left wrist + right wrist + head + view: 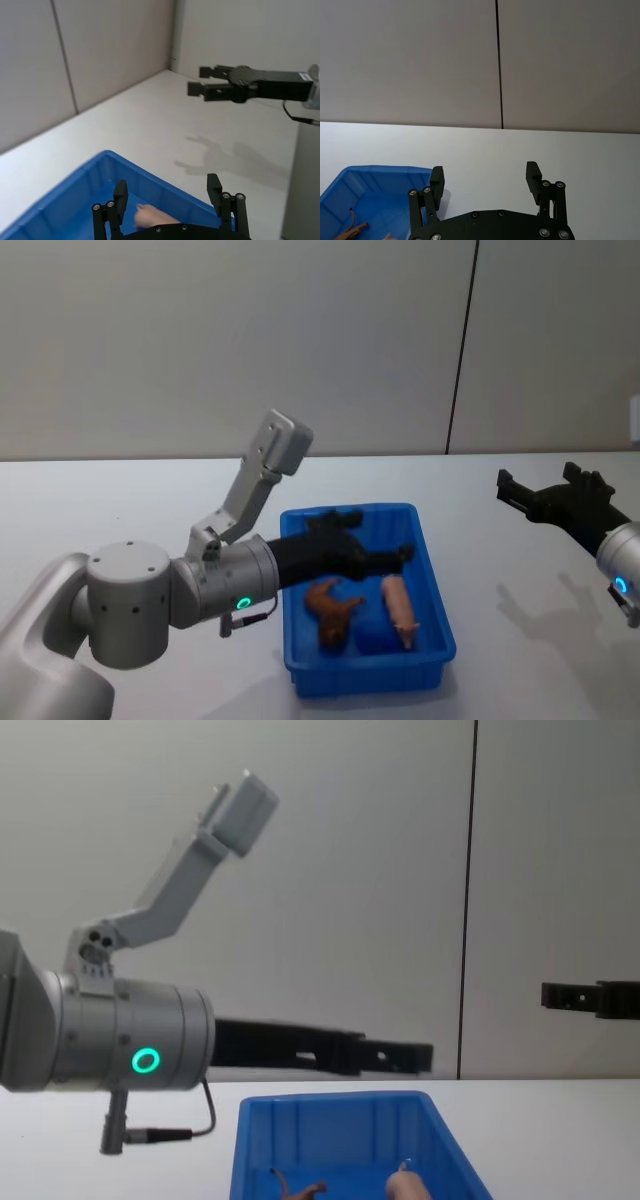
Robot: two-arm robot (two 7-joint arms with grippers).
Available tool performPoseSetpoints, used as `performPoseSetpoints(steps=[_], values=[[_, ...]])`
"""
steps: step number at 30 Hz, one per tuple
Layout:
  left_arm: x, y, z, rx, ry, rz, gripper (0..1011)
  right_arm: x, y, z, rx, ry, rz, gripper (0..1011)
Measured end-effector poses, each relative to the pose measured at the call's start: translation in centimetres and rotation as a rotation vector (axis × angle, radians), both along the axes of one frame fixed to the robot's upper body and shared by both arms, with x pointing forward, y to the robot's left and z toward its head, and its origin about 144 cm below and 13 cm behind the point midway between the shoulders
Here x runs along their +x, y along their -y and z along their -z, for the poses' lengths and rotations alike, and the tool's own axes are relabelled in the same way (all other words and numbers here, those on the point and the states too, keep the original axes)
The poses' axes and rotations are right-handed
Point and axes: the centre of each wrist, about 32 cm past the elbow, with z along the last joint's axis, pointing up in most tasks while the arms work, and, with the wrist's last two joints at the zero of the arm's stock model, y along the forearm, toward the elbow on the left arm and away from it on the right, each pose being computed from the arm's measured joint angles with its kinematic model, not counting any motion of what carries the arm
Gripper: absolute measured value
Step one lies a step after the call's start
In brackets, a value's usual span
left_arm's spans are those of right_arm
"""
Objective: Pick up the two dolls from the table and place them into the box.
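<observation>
Head view: lion (332,608) and pink doll (399,608) lay inside the box (437,615), lower centre; left gripper (385,558) hung over it, spread, empty. Right gripper (515,488), right edge, gaped empty. Chest view: dolls cut off at bottom.

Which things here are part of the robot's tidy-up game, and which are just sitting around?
Part of the job:
lion, in the box
pink doll, in the box beside it
blue box
left pincer, open above the box

Just around:
right pincer, open, off to the side above the table
grey wall
</observation>
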Motion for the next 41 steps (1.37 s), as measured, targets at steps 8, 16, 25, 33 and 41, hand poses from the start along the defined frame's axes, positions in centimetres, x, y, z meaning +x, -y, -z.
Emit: performPoseSetpoints(steps=[8, 16, 25, 33, 41], values=[[-1.0, -0.3, -1.0, 0.005, 0.114, -0.114, 1001, 0.0, 0.0, 0.0, 0.000, 0.000, 0.000, 1001], [-2.0, -0.4, -1.9, 0.020, 0.229, -0.227, 1001, 0.0, 0.0, 0.0, 0.000, 0.000, 0.000, 1001], [-2.6, -0.5, -2.7, 0.030, 0.313, -0.307, 1001, 0.0, 0.0, 0.0, 0.000, 0.001, 0.000, 1001], [-2.9, -0.3, -1.9, 0.040, 0.338, -0.329, 1001, -0.7, 0.0, 0.5, -0.010, 0.032, -0.004, 1001], [-3.8, 0.2, 0.1, 0.061, 0.407, -0.382, 1001, -2.3, 0.0, 1.5, -0.027, 0.104, -0.022, 1001]])
